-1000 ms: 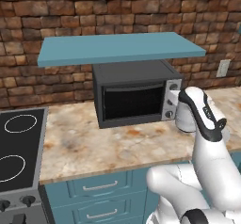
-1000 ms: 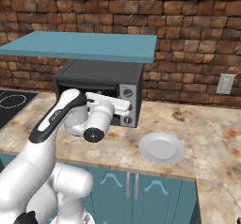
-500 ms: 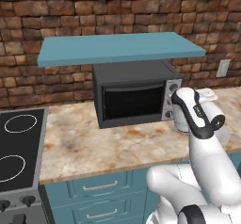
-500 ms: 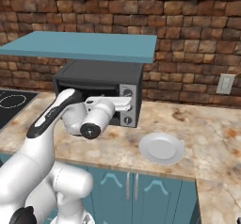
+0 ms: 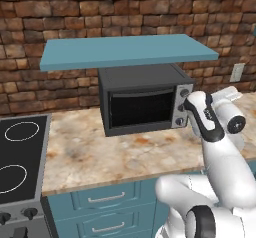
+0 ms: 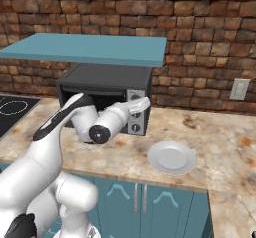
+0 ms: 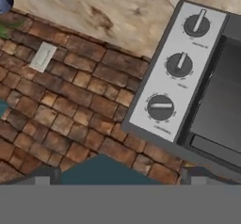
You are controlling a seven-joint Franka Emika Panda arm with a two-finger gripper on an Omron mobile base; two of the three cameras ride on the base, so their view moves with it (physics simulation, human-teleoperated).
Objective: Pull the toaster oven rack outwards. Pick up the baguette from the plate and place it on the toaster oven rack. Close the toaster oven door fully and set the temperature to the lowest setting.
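The black toaster oven (image 5: 140,102) stands on the counter under a teal shelf, and its toaster oven door (image 5: 141,108) is up against the front. Its silver panel (image 7: 174,72) carries three round knobs (image 7: 160,107) in a column, seen rolled over in the hand view. My gripper (image 7: 120,176) is open with nothing between its fingertips (image 7: 47,173) and faces that panel from a short way off. It hovers just right of the oven (image 6: 141,103), above the counter (image 5: 226,93). A white plate (image 6: 171,158) lies bare. The rack is hidden behind the door; the baguette is out of view.
A black stovetop (image 5: 20,157) lies at the counter's left end. The teal shelf (image 5: 125,49) overhangs the oven closely. A wall outlet (image 6: 240,88) sits on the brick wall to the right. My own forearm (image 6: 65,119) crosses in front of the oven in the right base view.
The hand has swung and turned to the right, rising slightly beside the oven's right end. Its jaws have stayed open. The oven and plate have not moved.
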